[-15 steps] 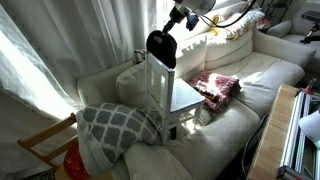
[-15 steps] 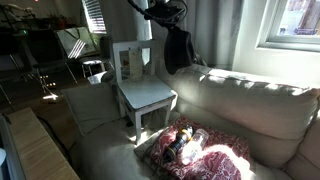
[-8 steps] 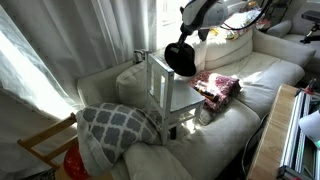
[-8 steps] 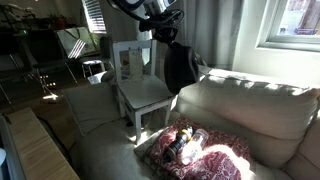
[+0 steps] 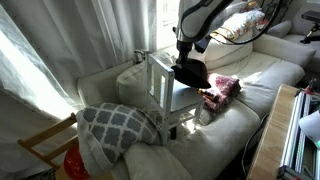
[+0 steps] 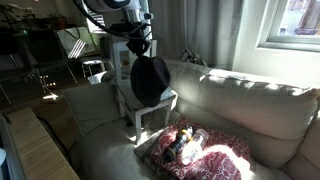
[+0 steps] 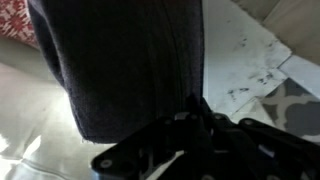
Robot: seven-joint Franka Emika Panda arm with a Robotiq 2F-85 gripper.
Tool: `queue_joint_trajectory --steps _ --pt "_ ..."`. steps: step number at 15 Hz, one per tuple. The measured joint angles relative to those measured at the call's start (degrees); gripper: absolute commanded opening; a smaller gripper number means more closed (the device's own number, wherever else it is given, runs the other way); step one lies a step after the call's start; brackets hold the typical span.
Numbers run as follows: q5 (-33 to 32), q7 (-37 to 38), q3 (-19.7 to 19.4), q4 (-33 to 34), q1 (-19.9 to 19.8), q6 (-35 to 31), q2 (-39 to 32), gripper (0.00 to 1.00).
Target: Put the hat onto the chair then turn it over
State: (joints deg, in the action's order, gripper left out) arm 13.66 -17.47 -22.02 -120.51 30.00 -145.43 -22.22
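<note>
we see the white chair (image 5: pixel 160 85) standing on the sofa (image 5: pixel 262 68). just right of its back, the hat (image 5: pixel 191 72) hangs above the seat, its edge pinched in our closed gripper (image 5: pixel 186 57). dropped off-centre, it may slide onto the cushions.

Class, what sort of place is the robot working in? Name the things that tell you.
Probably a home living room: a cream sofa, a patterned cushion and sheer curtains at a window. The gripper holds the hat near the chair, which stands on the sofa.
</note>
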Motion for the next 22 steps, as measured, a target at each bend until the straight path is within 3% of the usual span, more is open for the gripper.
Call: queue_joint_trajectory --steps 4,7,10,14,15,16,22 --pt "4.0 3.46 15.88 0.54 -12.31 6.2 3.7 0.01" --pt "10.75 4.21 22.78 0.56 -18.67 5.04 3.62 0.01" --pt "16.17 5.38 26.53 0.41 -22.29 -2.0 2.44 0.01" --pt "23.35 5.28 31.49 0.41 -26.2 -17.52 -0.81 0.01" --pt "25.3 5.13 32.46 0.51 -26.79 -20.31 -1.61 0.1" --pt "26.97 4.93 33.1 0.61 -27.1 -21.98 -2.29 0.29" --pt "32.25 4.36 35.75 0.97 -29.17 -23.24 -4.05 0.73"
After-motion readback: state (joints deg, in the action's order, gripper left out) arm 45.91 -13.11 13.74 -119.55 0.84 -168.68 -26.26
